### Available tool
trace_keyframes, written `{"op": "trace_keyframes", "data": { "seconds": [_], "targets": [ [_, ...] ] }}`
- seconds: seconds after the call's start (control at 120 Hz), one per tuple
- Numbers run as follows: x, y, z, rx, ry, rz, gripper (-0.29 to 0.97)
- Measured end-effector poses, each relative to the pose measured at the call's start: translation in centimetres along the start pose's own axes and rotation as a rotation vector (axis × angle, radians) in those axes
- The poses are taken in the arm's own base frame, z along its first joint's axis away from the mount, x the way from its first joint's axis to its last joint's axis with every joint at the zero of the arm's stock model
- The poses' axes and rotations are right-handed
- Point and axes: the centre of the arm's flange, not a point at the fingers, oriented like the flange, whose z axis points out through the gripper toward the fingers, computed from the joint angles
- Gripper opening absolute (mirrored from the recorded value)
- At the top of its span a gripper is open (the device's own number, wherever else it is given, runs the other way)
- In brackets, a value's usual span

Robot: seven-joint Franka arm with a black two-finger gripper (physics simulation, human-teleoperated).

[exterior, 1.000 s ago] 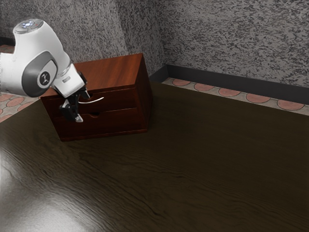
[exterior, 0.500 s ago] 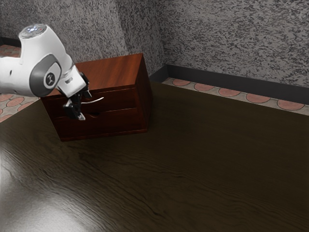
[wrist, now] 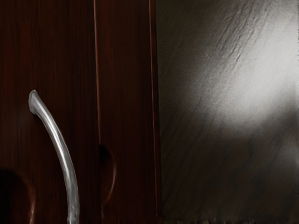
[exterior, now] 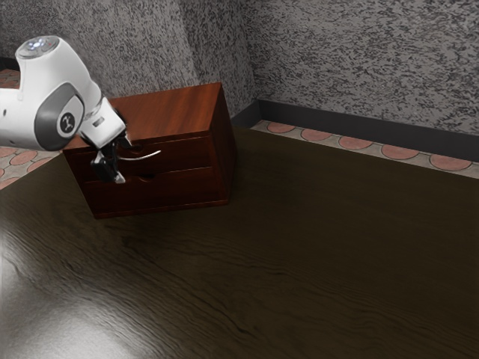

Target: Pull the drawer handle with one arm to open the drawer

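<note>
No text can be read; the white mark [exterior: 68, 120] on the arm's joint cap [exterior: 57, 127] is illegible.

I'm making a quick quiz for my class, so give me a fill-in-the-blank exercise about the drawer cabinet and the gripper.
The cabinet stands on a dark ____.
Its curved handle is ____ in colour.
The gripper is at the handle's end on the exterior view's ____.
Missing words: table; silver; left.
</note>
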Motion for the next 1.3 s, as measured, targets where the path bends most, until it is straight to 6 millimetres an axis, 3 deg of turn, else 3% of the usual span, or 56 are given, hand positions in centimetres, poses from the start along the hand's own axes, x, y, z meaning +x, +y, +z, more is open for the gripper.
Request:
{"op": "trace_keyframes", "data": {
  "seconds": [0.333,0.75,0.917,1.2,1.3],
  "targets": [
    [2.0,1.1,-2.0,-0.003,0.075,-0.087,0.68],
    [3.3,2.0,-0.1,0.021,0.028,-0.064,0.68],
    [2.1,1.7,0.4,0.043,0.026,-0.096,0.68],
    [-2.7,0.5,1.7,0.059,0.004,-0.197,0.68],
    [-3.6,0.3,1.7,0.065,0.0,-0.218,0.68]
  ]
}}
